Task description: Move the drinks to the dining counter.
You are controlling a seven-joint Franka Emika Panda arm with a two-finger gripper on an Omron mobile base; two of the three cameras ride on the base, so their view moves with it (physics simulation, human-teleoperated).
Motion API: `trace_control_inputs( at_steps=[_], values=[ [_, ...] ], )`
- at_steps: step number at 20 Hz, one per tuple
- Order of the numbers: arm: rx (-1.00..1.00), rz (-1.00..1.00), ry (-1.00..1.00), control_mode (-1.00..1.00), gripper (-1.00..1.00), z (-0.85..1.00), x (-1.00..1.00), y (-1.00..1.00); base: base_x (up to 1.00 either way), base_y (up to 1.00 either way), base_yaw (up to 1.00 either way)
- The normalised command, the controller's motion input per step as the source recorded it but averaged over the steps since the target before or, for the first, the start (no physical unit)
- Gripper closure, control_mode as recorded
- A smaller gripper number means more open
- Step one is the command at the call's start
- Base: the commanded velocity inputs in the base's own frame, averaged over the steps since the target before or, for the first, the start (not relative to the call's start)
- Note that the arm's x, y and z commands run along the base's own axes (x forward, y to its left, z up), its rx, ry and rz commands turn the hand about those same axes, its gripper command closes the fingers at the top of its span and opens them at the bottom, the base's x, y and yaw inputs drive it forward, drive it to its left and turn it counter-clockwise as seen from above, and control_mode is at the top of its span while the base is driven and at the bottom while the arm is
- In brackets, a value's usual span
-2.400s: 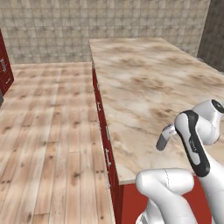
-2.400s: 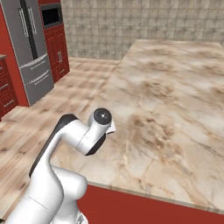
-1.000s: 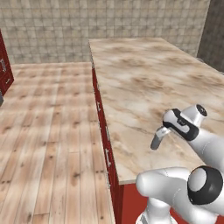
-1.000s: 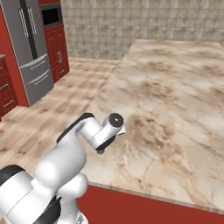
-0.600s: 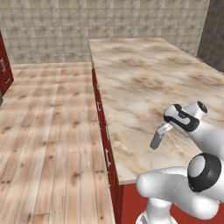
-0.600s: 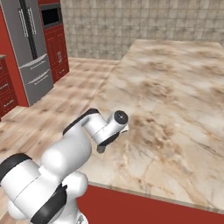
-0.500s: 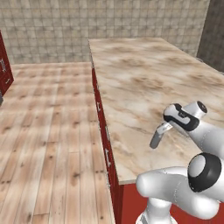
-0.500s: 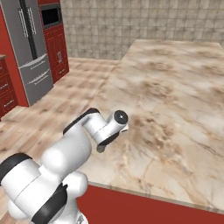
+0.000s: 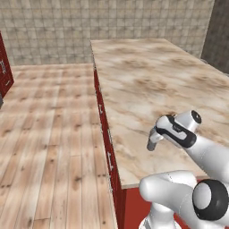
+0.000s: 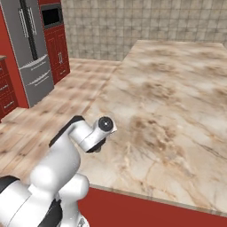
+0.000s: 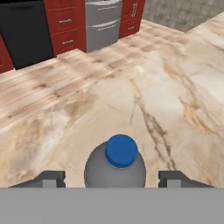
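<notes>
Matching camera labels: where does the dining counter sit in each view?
Left base view: the dining counter takes the right half, receding from the camera.
Right base view: centre and right, ahead of the arm.
Hand view: centre and right, under the water bottle.
Shared landmark: the wood floor along its long edge.

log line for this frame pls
phase: release | gripper: open, fingers clear of bottle sides | water bottle: upright between the fingers, blue cap on | support: dining counter

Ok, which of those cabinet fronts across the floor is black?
The wide plain black panel at the end; beside it sit red drawers, then grey drawers.
</notes>
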Motion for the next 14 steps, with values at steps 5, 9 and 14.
trace_control_inputs(
  at_steps=[5, 9, 14],
  values=[
    [-0.03, 0.0, -0.12, -1.0, -1.0, -0.07, -0.1, 0.23, 0.0, 0.0, 0.0],
    [0.0, 0.0, -0.06, -1.0, -1.0, -0.01, -0.07, 0.0, 0.0, 0.0, 0.0],
    [0.0, 0.0, -0.07, -1.0, -1.0, 0.02, -0.31, -0.14, 0.0, 0.0, 0.0]
  ],
)
